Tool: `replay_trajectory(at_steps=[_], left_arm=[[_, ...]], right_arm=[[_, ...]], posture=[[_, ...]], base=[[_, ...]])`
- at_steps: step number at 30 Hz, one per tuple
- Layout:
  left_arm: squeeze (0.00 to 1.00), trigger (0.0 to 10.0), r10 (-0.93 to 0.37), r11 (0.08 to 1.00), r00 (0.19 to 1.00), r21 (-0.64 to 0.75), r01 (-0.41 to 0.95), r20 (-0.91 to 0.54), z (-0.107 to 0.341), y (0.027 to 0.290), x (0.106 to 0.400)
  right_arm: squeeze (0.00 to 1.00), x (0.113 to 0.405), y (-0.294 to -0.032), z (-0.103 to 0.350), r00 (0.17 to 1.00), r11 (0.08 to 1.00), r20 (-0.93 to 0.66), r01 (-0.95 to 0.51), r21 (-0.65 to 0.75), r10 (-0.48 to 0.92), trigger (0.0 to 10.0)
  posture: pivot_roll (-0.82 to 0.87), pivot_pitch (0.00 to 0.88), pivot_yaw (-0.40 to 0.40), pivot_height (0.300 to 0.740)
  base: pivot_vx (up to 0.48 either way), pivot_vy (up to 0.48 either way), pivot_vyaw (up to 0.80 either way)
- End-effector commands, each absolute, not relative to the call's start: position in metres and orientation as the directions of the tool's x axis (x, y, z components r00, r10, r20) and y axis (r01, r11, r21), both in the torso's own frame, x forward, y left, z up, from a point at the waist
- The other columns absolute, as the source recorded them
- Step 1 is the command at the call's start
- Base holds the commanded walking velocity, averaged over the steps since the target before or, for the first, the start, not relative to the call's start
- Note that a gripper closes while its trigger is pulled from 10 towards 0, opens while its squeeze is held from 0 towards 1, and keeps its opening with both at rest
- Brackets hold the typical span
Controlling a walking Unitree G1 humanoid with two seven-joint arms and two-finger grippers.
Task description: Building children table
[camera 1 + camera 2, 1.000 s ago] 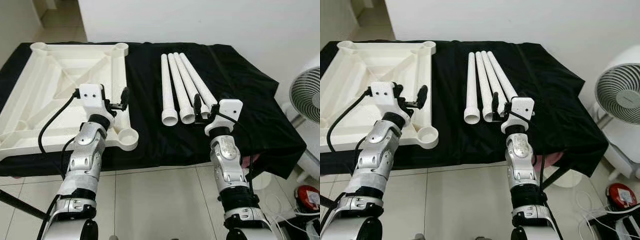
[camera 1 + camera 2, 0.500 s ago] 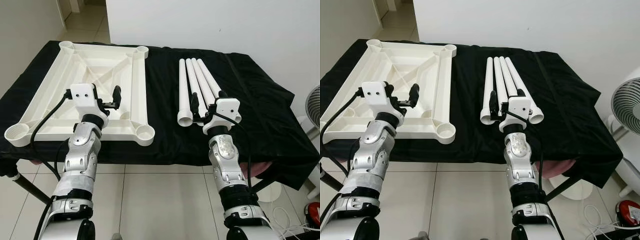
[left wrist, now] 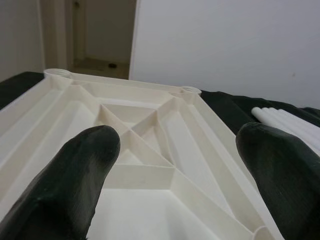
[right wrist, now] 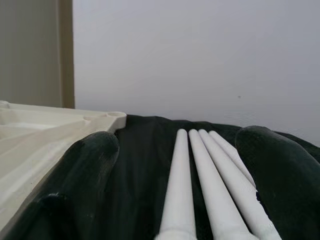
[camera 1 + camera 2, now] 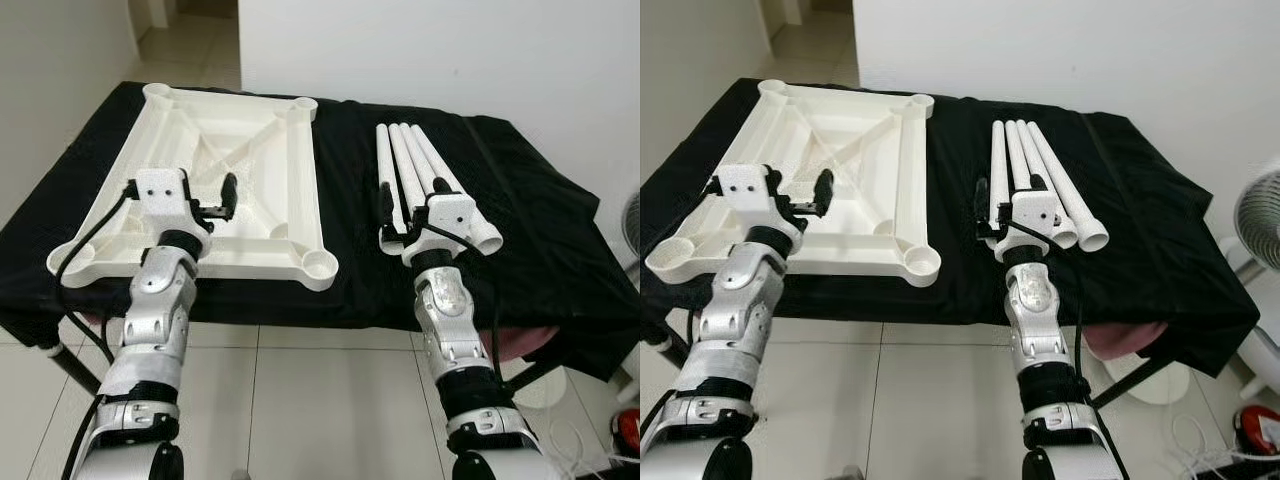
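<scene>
Over the worktop's (image 5: 545, 225) near edge, left tool (image 5: 205, 200) gapes above the tabletop (image 5: 225, 175); right tool (image 5: 410, 210) gapes above the legs (image 5: 420, 170).

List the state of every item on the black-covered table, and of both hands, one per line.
Tabletop: upside down, ribs up, corner sockets empty.
Four legs: lying side by side, unattached, right of the tabletop.
Left hand: open, holding nothing, above the tabletop's near part.
Right hand: open, holding nothing, over the legs' near ends.
Black cloth: draped over the table.
</scene>
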State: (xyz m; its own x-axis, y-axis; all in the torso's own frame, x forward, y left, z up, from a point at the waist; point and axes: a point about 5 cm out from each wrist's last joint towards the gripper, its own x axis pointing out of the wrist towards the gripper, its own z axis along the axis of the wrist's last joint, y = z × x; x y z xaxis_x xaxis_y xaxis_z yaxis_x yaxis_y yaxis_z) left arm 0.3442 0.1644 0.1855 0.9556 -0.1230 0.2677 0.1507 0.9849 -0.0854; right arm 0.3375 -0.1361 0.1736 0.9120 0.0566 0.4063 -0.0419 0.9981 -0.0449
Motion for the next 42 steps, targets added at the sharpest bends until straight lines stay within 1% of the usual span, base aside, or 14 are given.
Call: replay_trajectory(at_steps=[1,10,11,23,33,42], left_arm=[[0.0,10.0,-0.149,0.981,0.951,-0.079,0.176,0.272,0.185,0.158,0.344],[0.0,10.0,-0.153,0.983,0.949,-0.058,0.176,0.277,0.186,0.158,0.343],[0.0,10.0,-0.172,0.981,0.942,-0.038,0.191,0.289,0.188,0.155,0.342],[0.0,10.0,-0.221,0.974,0.929,0.03,0.222,0.296,0.189,0.147,0.34],[0.0,10.0,-0.308,0.951,0.905,0.068,0.301,0.292,0.187,0.14,0.337],[0.0,10.0,-0.327,0.945,0.902,0.082,0.317,0.283,0.184,0.142,0.335]], right_arm=[[0.0,0.337,-0.14,0.171,0.914,0.999,0.405,-0.026,-0.034,0.037,10.0],[0.0,0.338,-0.14,0.171,0.912,0.999,0.409,-0.028,-0.036,0.04,10.0],[0.0,0.338,-0.14,0.171,0.911,0.999,0.41,-0.028,-0.04,0.042,10.0],[0.0,0.338,-0.142,0.171,0.91,0.999,0.413,-0.021,-0.043,0.036,10.0],[0.0,0.338,-0.148,0.169,0.914,0.999,0.406,0.01,-0.035,0.005,10.0],[0.0,0.334,-0.153,0.165,0.916,0.999,0.401,0.017,-0.027,-0.005,10.0]], posture=[[-0.01,0.0,-0.051,0.74],[-0.01,0.0,-0.05,0.74],[-0.01,0.0,-0.052,0.74],[-0.01,0.0,-0.053,0.74],[-0.02,0.0,-0.044,0.74],[-0.03,0.0,-0.039,0.74]], base=[[0.0,0.292,0.0],[0.0,0.028,0.0],[0.0,0.0,0.0],[0.0,0.0,0.0],[0.0,0.0,0.0],[0.0,0.0,0.0]])
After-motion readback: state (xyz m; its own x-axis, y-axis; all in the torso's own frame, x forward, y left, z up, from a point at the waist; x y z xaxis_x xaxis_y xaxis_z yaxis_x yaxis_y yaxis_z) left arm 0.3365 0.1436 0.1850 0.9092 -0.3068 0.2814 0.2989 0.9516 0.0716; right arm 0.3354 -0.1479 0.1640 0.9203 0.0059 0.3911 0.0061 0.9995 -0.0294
